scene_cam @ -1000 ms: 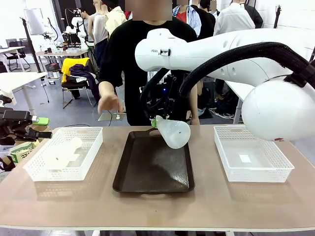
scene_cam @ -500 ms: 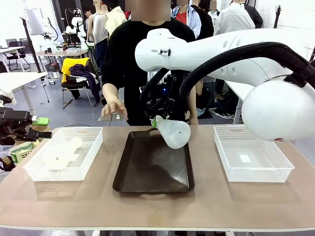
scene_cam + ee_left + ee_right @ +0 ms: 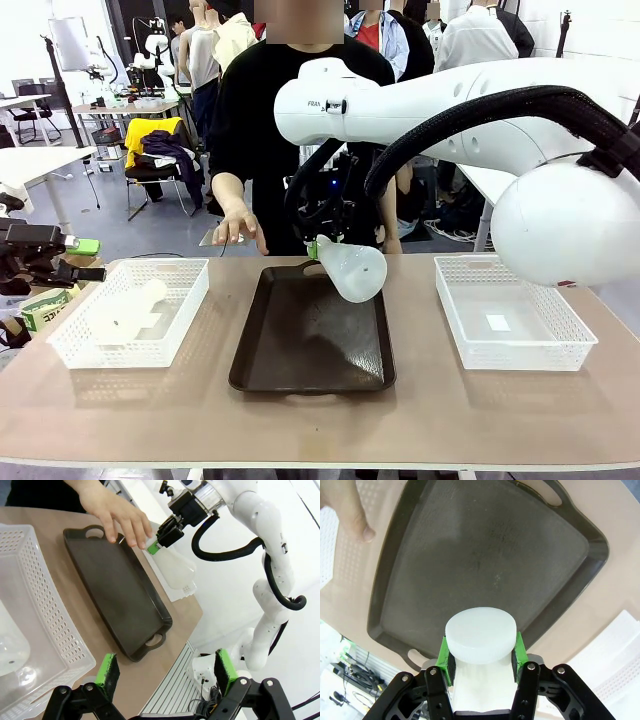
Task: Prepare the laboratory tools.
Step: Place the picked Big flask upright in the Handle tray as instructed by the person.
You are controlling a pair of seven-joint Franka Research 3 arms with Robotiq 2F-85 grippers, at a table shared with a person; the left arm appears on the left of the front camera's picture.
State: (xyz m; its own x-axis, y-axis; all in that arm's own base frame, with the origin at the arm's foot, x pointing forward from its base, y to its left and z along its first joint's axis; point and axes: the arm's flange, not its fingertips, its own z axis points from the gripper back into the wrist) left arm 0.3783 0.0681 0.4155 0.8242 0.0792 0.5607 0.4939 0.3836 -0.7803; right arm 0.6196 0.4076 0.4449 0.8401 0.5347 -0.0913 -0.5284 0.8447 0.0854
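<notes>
My right gripper is shut on the neck of a frosted-white conical flask, holding it tilted above the far end of the dark brown tray. In the right wrist view the flask's round mouth faces the camera between the green pads, with the tray below. A second flask lies on its side in the left white mesh basket. My left gripper is open and holds nothing, off the table's left side.
A person stands at the far side, one hand hovering by the tray's far left corner. A white mesh basket at the right holds a small white label. The near half of the table is bare wood.
The person's hand has come down and moved toward the tray's far left corner. Both arms and the held flask have stayed still.
</notes>
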